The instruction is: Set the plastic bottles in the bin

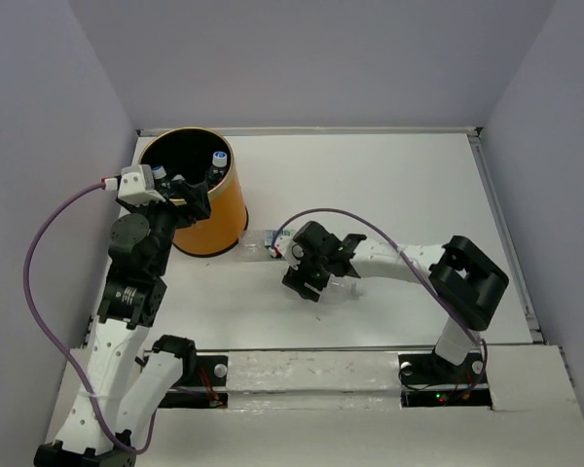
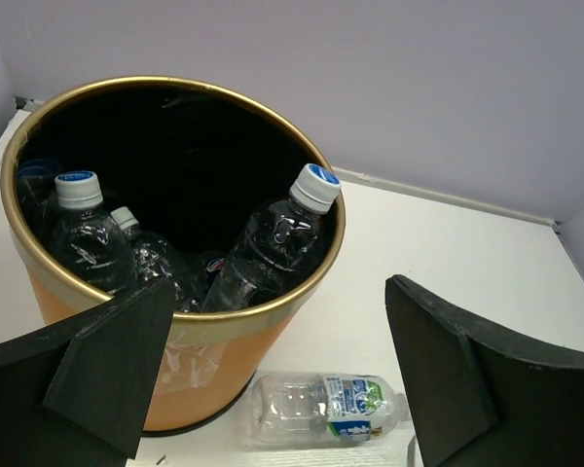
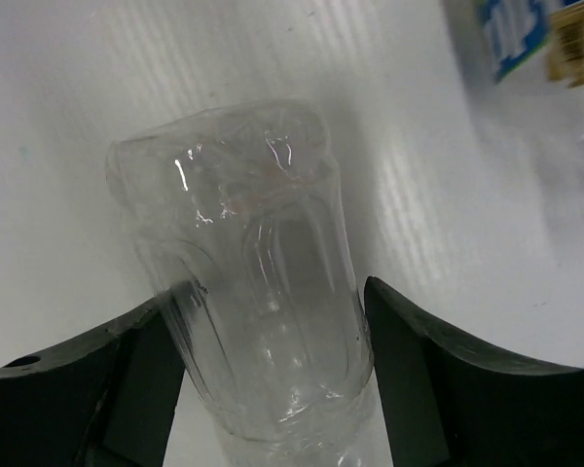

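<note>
The orange bin (image 1: 224, 216) stands at the far left and holds about three plastic bottles, all of them with white caps (image 2: 271, 245) (image 2: 86, 233). My left gripper (image 1: 182, 191) hovers over the bin's near rim (image 2: 273, 309), open and empty (image 2: 280, 292). A labelled bottle (image 1: 258, 240) lies on the table beside the bin, also in the left wrist view (image 2: 321, 407). My right gripper (image 1: 306, 278) is mid-table, closing on a clear unlabelled bottle (image 3: 253, 282), its fingers (image 3: 389, 341) at both sides. That bottle (image 1: 347, 289) is low at the table.
White walls enclose the table at the back and on both sides. A purple cable loops left of the left arm (image 1: 39, 282). The labelled bottle's end shows at the top right of the right wrist view (image 3: 535, 39).
</note>
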Controlling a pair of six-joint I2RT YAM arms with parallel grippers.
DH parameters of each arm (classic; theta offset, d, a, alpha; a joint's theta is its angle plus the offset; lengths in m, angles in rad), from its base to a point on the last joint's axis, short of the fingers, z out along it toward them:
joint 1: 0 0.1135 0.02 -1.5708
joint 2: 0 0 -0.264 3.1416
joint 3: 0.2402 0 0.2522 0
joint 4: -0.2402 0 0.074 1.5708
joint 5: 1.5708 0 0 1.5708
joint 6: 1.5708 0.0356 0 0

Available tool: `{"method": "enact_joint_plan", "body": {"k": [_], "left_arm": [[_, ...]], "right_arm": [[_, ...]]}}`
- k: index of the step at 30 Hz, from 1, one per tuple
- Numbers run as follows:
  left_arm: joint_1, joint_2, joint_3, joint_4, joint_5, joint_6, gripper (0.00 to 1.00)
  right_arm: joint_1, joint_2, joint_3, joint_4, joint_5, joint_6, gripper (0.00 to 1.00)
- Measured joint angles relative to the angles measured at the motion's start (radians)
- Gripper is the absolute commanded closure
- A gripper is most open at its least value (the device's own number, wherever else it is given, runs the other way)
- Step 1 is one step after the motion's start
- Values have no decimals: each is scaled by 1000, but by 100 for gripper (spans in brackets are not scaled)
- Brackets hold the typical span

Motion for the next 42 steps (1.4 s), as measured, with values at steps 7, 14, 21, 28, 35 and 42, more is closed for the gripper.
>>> {"method": "enact_joint_plan", "body": {"k": [7,14,21,28,35,42], "left_arm": [[-25,-37,-3,20,-4,7,1],[-44,-90,-4,15,-66,3,1],[-59,-176,-4,5,-203,-18,3],[-97,-180,-4,-22,-284,-50,4],[-130,-191,-4,-52,-361,-72,5],[-159,-247,-4,-70,-417,-76,5]], "right_arm": [[88,-161,-60,-26,34,75,51],[89,-323,104,17,89,103,52],[89,-233,449,358,97,172,54],[87,74,784,691,18,275,55],[77,454,1157,840,-77,413,54],[46,676,1312,850,-73,525,14]]}}
